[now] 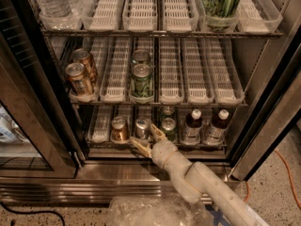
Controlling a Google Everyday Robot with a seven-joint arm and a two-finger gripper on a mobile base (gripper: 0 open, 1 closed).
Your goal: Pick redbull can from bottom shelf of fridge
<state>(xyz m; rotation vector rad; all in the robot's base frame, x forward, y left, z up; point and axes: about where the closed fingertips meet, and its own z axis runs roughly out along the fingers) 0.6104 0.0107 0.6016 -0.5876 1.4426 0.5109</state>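
The fridge (263, 126) stands open in the camera view. On its bottom shelf (100, 126) the slim silver redbull can (142, 125) stands between a copper-brown can (119, 129) and a green can (168, 126). My gripper (144, 135) is open at the front edge of that shelf, right in front of the redbull can. One finger reaches low left of the can and the other rises at its right side. I cannot tell whether they touch it.
Two dark bottles (192, 126) stand at the shelf's right. The middle rack holds copper cans (79, 78) and green cans (141, 79). The glass door (28, 140) is open at left. The steel sill (117, 173) and crumpled clear plastic (155, 211) lie below.
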